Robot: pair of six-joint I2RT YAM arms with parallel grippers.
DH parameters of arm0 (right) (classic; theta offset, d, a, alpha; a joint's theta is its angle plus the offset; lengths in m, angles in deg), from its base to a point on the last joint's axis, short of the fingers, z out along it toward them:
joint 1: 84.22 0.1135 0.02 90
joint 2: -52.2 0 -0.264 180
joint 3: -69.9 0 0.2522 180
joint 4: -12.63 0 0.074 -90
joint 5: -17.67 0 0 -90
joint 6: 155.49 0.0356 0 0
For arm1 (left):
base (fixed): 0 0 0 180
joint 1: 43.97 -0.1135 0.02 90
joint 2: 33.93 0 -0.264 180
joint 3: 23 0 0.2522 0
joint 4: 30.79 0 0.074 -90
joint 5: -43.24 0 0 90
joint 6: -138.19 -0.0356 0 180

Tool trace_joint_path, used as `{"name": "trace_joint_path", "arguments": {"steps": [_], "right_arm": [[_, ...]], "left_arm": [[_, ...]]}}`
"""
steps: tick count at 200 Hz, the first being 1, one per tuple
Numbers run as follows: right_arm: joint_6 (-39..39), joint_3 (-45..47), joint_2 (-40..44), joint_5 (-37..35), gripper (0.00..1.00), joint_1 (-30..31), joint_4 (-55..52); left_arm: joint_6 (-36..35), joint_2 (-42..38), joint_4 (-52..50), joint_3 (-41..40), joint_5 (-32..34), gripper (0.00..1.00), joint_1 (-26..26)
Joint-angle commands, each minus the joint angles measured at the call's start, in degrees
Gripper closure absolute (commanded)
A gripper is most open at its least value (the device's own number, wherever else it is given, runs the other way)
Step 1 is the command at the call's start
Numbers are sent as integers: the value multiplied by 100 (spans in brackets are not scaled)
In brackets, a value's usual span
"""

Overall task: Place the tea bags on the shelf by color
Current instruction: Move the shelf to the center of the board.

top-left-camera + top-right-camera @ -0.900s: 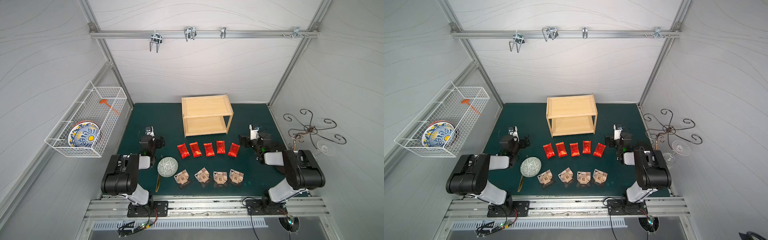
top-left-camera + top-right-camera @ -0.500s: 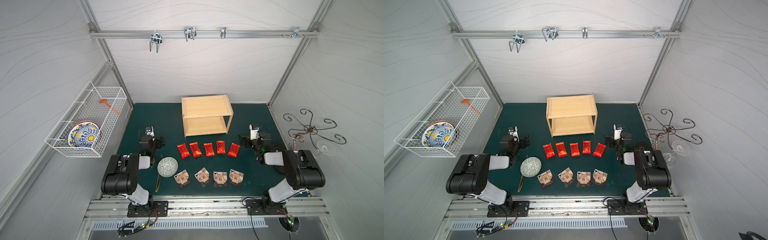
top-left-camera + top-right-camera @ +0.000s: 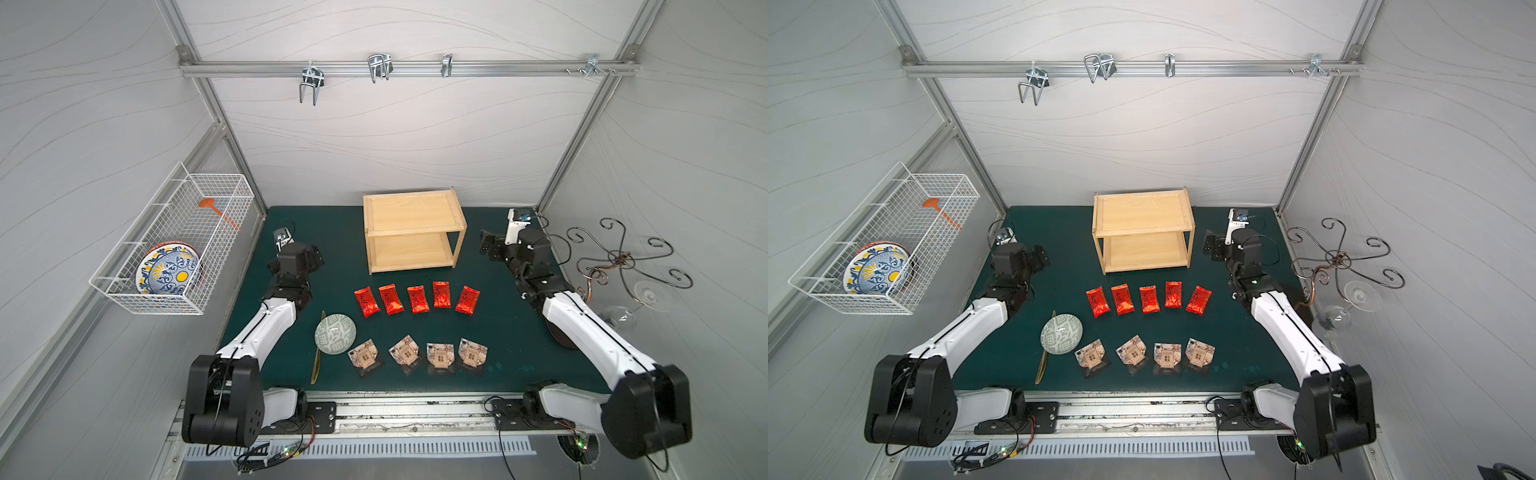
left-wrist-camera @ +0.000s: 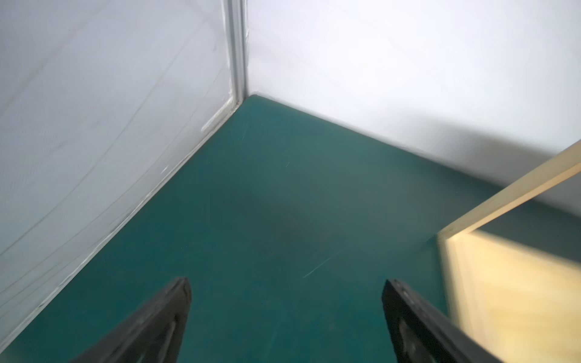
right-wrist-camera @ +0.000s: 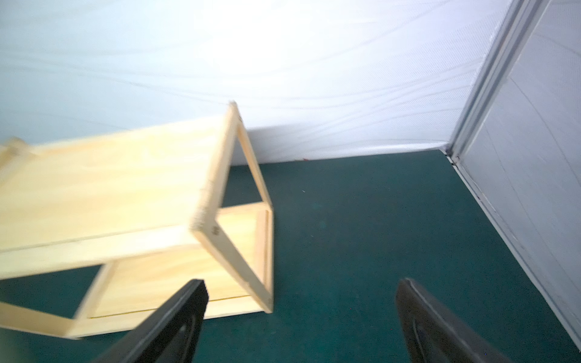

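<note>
As both top views show, the shelf [image 3: 413, 230] stands at twelve o'clock on the mat [image 3: 505, 332]. Five red tea bags [image 3: 417, 299] lie in a row toward six, with four tan tea bags [image 3: 439, 355] beyond them. The left gripper [image 3: 312, 258] sits at the shelf's nine o'clock and the right gripper [image 3: 489, 248] at its three. In the left wrist view the jaws are spread, holding nothing. In the right wrist view the jaws are also spread, with the shelf [image 5: 125, 188] near.

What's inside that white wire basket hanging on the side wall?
A blue, yellow and white patterned plate lies face up at the near end of the wire basket. An orange long-handled utensil lies at the far end. Anything under the plate is covered by it.
</note>
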Motion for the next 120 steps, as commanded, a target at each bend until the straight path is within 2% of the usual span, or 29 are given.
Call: {"name": "trace_joint_path", "arguments": {"steps": [1,34,66,86,120], "right_arm": [[680,-701,-456,698,1,201,-1590],[749,-2035,-1438,1362,2,59,-2506],[770,-2378,-1838,2029,7,-14,-2393],[786,-2430,-2018,2252,15,-12,-2170],[818,-2684,-2311,2514,26,23,-2089]], "left_arm": [[1303,106,-2339,1066,-450,2,267],[1697,583,-3288,2330,-1960,6,696],[1815,1148,-3364,3095,-2476,5,1232],[1932,1549,-3401,3439,-2835,7,1297],[1897,2035,-3140,3795,-3564,20,1332]]}}
